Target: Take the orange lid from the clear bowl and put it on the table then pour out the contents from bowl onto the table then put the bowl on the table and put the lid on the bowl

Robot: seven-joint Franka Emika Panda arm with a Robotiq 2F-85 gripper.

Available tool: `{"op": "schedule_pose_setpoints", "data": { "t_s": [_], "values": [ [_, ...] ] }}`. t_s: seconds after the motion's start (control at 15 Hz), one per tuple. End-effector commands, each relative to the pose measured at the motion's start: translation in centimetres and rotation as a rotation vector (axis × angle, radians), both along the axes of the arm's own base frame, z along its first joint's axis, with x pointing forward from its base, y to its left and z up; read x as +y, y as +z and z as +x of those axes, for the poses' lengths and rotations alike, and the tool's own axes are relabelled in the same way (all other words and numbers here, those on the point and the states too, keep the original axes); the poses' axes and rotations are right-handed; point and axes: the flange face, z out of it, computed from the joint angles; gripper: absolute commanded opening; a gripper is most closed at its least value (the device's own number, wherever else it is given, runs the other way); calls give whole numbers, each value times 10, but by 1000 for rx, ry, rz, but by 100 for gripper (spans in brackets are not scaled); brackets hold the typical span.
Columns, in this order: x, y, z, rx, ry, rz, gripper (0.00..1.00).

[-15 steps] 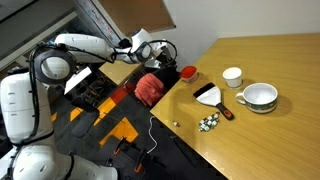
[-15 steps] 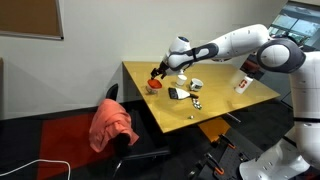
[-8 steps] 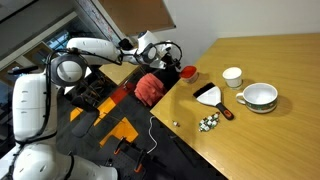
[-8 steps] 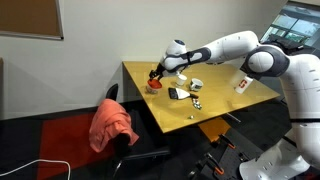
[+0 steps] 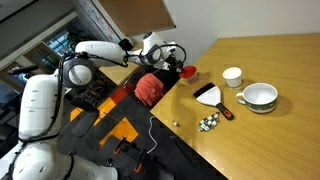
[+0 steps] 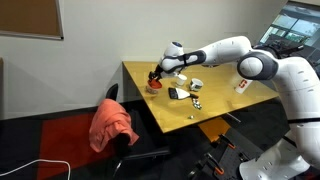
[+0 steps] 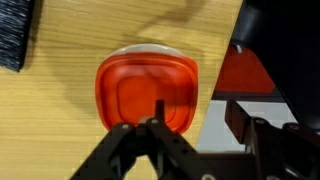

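Observation:
The orange lid (image 7: 140,85) sits on the clear bowl (image 7: 150,49), of which only a pale rim shows behind the lid in the wrist view. They stand partway along a side of the light-brown table (image 5: 270,60), near its edge. In both exterior views the lid (image 5: 187,72) (image 6: 155,87) lies just under my gripper (image 5: 178,60) (image 6: 157,75). My gripper (image 7: 200,115) is open. One finger (image 7: 157,110) hangs over the lid and the other (image 7: 245,120) is past the table's edge. The contents are hidden under the lid.
On the table stand a small white cup (image 5: 232,76), a white green-rimmed bowl (image 5: 260,96), a black brush (image 5: 208,93) and a cluster of greenish-white pieces (image 5: 209,122). A red cloth lump (image 5: 150,87) lies on a chair beside the table edge.
The jaws have narrowed from wide open. The gripper has settled a little closer over the lid, which has not moved.

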Motion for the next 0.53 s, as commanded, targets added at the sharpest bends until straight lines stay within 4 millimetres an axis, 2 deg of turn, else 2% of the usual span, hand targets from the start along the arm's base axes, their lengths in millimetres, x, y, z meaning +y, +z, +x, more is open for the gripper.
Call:
{"op": "schedule_pose_setpoints", "data": {
  "t_s": [0.0, 0.2, 0.47],
  "values": [
    [1, 0, 11, 13, 4, 48, 62],
    [3, -4, 14, 20, -4, 54, 56],
    [4, -9, 17, 27, -4, 55, 54]
  ]
}}
